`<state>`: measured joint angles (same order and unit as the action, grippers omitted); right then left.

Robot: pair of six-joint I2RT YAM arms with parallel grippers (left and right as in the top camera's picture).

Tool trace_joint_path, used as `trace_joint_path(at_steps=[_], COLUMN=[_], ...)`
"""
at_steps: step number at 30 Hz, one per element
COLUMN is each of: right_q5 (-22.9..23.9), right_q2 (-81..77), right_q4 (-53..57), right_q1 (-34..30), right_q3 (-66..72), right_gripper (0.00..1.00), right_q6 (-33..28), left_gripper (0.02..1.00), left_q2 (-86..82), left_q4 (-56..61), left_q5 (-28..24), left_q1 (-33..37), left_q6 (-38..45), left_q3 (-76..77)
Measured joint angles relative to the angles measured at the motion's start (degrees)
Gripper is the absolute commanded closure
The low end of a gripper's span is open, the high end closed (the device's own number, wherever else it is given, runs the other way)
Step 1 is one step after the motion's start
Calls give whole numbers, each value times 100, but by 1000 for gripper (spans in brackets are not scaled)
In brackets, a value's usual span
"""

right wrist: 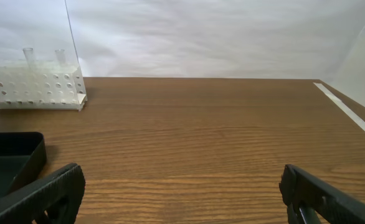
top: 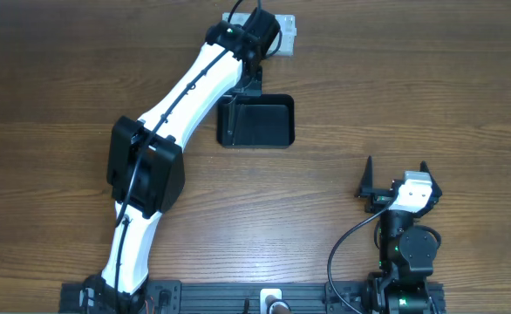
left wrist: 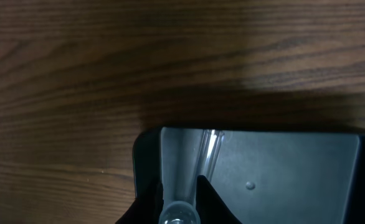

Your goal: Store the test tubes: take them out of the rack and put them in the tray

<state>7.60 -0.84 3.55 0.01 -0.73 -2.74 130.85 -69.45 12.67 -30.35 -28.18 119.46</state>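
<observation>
The left arm (top: 177, 113) slants up to the left edge of the black tray (top: 269, 122), the clear rack (top: 289, 33) just beyond.

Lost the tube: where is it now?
Left wrist view: the tube sits in the left end effector, slanting down into the tray beside an end wall.

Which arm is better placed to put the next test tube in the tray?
Left: the left gripper holds a test tube over the tray; the right gripper sits open, far away.

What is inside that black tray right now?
One clear test tube, along the tray's wall and gripped in the jaws of the left arm. The visible floor is otherwise bare. From above, the arm covers the tray's left edge, so that strip is hidden.
</observation>
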Motion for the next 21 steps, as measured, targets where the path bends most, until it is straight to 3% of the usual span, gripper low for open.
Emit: trace_joint_path(at_steps=[10, 17, 21], right_q5=[0, -2, -2], right_q2=[0, 0, 0], right_q4=[0, 0, 0], right_q1=[0, 0, 0], right_q3=[0, 0, 0], right_gripper=[9, 9, 7], right_q6=[2, 2, 0], left_gripper=[934, 761, 709], left_q2=[317, 343, 343], left_q4=[-66, -81, -83], left_q5=[-225, -302, -310], left_q1=[0, 0, 0], left_q6=[-17, -31, -39], left_q3=[-7, -11, -11])
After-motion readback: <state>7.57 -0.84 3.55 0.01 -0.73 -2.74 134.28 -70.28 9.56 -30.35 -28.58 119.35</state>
